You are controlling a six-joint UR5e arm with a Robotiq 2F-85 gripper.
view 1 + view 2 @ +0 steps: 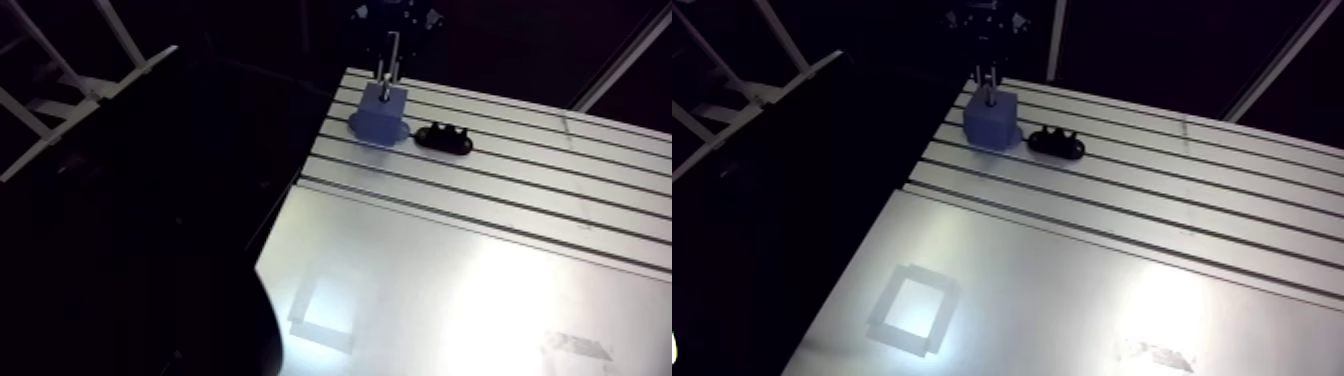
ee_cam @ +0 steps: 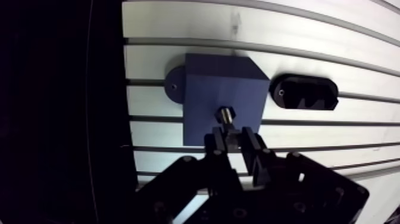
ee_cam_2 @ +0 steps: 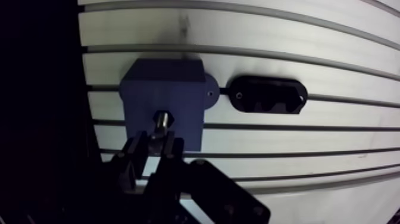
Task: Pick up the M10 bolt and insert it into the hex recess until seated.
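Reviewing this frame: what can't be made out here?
Wrist view: the bolt and fingers hide how deep the bolt sits in the blue block.
Arm view: the gripper is small and dark, so its grip is unreadable.
Both views: the black holder pockets are too dark to tell contents.

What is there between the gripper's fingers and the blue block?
The bolt: the gripper is shut on it, and its far end reaches the blue block, as the wrist view shows.

The bolt (image 2: 225,114) looks shiny metal, the blue block (image 2: 205,101) matt, probably plastic, the table (image 2: 333,59) smooth aluminium.
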